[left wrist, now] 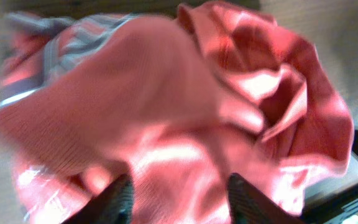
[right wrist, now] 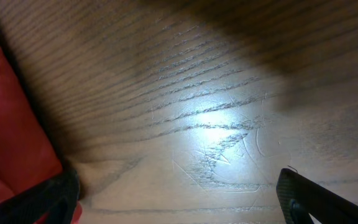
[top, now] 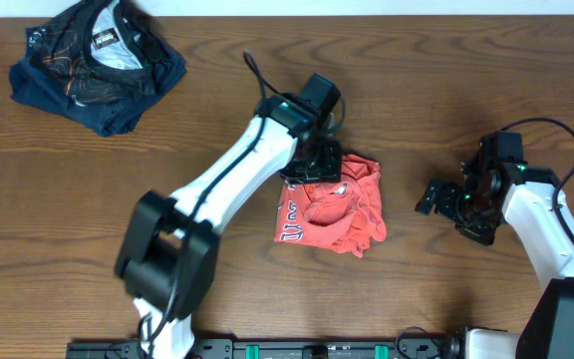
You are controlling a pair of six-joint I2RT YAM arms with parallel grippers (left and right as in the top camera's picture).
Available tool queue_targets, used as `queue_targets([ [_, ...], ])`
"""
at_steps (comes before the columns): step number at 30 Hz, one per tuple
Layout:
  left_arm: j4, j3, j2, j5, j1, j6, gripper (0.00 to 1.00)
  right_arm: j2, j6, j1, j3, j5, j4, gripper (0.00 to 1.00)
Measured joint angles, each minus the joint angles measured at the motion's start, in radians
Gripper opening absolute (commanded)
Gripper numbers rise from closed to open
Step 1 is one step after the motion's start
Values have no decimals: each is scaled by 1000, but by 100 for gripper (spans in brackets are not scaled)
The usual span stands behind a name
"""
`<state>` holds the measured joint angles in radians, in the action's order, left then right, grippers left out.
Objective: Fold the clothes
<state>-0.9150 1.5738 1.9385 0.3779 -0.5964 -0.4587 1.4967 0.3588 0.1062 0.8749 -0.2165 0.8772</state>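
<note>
A crumpled red garment (top: 345, 214) with white lettering lies at the middle of the wooden table. My left gripper (top: 317, 166) is above its upper left edge. In the left wrist view the red cloth (left wrist: 166, 93) fills the frame, and the gripper's two fingers (left wrist: 178, 200) are spread apart with cloth below them. My right gripper (top: 434, 197) is open and empty, low over bare wood just right of the garment. In the right wrist view its fingers (right wrist: 179, 199) are wide apart, with the red cloth (right wrist: 5, 143) at the left edge.
A heap of dark navy and black clothes (top: 98, 65) lies at the far left corner of the table (top: 466, 80). The left arm reaches diagonally from the front edge across the table's middle.
</note>
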Motion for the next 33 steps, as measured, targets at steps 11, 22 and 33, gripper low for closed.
queue_targets([
  [11,-73,21,-113,-53,0,-69,64,0,0,0,0,0,-1,99],
  [22,-31,-27,-14,-1,0,-117,64,0,0,0,0,0,0,99],
  [33,4,-27,-2,61,0,-121,64,0,0,0,0,0,-1,99],
])
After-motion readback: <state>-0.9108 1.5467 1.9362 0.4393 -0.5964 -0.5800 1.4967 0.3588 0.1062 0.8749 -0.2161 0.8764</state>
